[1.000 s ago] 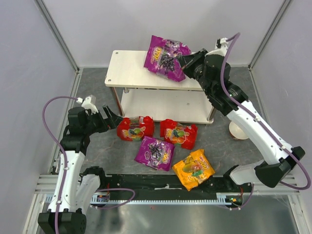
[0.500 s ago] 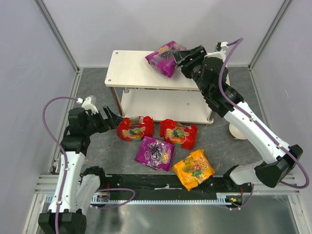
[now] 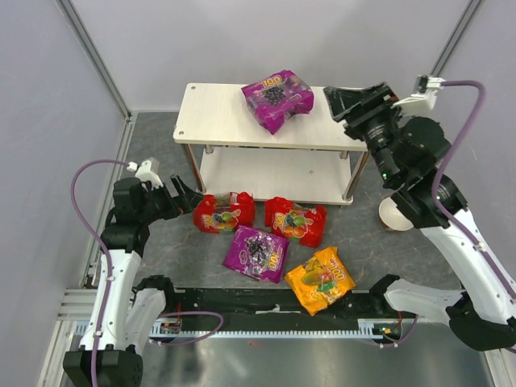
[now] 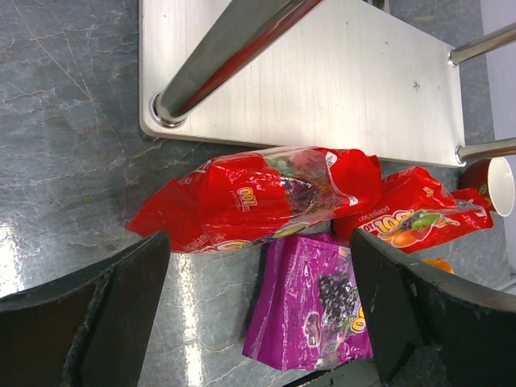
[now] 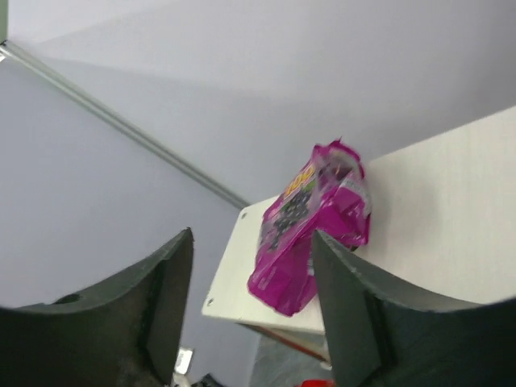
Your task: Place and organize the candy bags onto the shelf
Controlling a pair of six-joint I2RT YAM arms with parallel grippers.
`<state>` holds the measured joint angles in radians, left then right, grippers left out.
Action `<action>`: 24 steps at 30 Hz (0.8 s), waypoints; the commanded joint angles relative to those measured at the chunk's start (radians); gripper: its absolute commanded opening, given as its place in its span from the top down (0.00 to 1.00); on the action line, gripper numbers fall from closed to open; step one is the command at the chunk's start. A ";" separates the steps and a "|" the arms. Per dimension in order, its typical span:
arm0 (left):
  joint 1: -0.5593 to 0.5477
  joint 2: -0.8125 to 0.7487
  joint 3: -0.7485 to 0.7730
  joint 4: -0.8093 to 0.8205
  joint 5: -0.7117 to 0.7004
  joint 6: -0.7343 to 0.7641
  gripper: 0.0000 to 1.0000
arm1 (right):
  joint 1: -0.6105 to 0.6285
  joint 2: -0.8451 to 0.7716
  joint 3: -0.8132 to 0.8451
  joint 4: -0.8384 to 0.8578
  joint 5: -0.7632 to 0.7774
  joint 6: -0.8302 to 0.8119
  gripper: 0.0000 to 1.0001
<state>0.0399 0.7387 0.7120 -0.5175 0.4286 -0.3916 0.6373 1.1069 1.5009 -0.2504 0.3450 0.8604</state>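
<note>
One purple candy bag (image 3: 277, 98) rests on the shelf's top board (image 3: 214, 113), near its back middle. My right gripper (image 3: 343, 101) hangs open just right of it, apart from it; its wrist view shows that bag (image 5: 310, 226) beyond the open gripper (image 5: 251, 238). On the floor in front of the shelf lie two red bags (image 3: 224, 212) (image 3: 296, 220), a purple bag (image 3: 256, 252) and an orange-yellow bag (image 3: 321, 279). My left gripper (image 3: 187, 196) is open and empty, left of the nearer red bag (image 4: 258, 197).
A white bowl (image 3: 393, 216) sits on the floor by the shelf's right front post. A metal shelf post (image 4: 218, 56) rises close to the left gripper, over the lower board (image 4: 322, 81). Grey walls enclose the cell, and a black rail (image 3: 266, 310) runs along the front.
My right gripper opened, let go of the purple bag and drew back to the right. The bag settled on the top board. The left arm did not move.
</note>
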 commanded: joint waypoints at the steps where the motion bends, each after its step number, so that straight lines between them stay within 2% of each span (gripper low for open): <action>1: 0.002 -0.001 -0.014 0.047 0.027 0.010 0.01 | -0.033 0.050 0.090 -0.079 0.089 -0.194 0.36; 2: 0.000 -0.002 -0.014 0.045 0.029 0.008 0.01 | -0.043 0.111 0.161 -0.099 0.081 -0.248 0.52; 4: -0.001 -0.005 -0.016 0.047 0.027 0.013 0.01 | -0.070 0.174 0.272 -0.130 0.036 -0.308 0.68; 6: -0.003 -0.015 -0.019 0.050 0.021 0.008 0.01 | -0.094 0.283 0.370 -0.153 -0.023 -0.398 0.76; 7: -0.005 -0.015 -0.017 0.050 0.022 0.010 0.01 | -0.099 0.325 0.495 -0.220 -0.015 -0.414 0.85; 10: -0.008 -0.028 -0.019 0.050 0.018 0.011 0.01 | -0.122 0.459 0.654 -0.283 0.011 -0.458 0.96; 14: -0.008 -0.033 -0.019 0.047 0.015 0.013 0.01 | -0.172 0.576 0.725 -0.334 0.009 -0.460 1.00; 19: -0.008 -0.035 -0.017 0.047 0.013 0.011 0.01 | -0.176 0.578 0.613 -0.326 -0.018 -0.432 1.00; 24: -0.012 -0.029 -0.019 0.047 0.013 0.013 0.01 | -0.176 0.561 0.523 -0.308 -0.139 -0.413 1.00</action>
<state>0.0330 0.7162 0.6964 -0.4995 0.4282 -0.3916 0.4561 1.7100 2.0739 -0.5755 0.3065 0.4408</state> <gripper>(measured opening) 0.990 0.007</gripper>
